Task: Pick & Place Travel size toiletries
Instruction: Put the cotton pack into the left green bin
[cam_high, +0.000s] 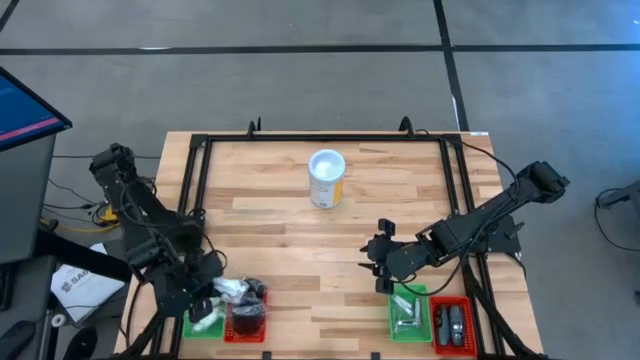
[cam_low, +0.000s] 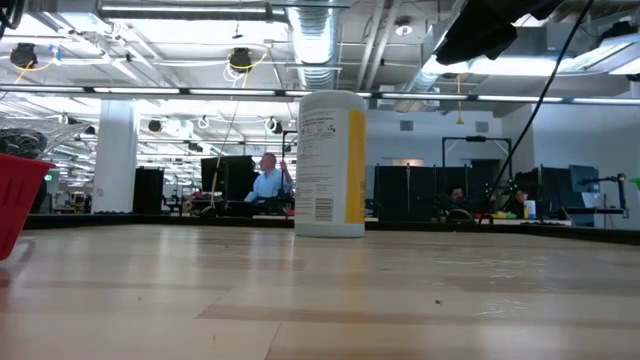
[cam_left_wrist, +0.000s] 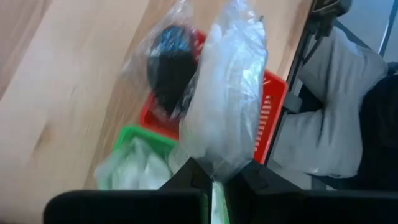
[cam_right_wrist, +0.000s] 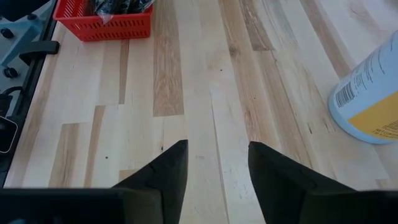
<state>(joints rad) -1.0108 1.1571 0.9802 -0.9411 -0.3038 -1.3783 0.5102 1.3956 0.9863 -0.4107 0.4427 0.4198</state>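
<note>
Pale wood-plank table (cam_high: 290, 250) under bright strip lights, desks and seated people beyond; a white tub (cam_high: 326, 178) with a yellow label stands near the far edge; at the left front corner the left gripper (cam_left_wrist: 213, 180) is pinched tight on a clear-wrapped white packet (cam_left_wrist: 224, 99) above the green tray (cam_left_wrist: 134, 140) and red tray (cam_left_wrist: 273, 93), a black round packet (cam_left_wrist: 171, 68) beside it; the right gripper (cam_right_wrist: 217, 165) hovers with fingers apart, empty, over bare wood.
</note>
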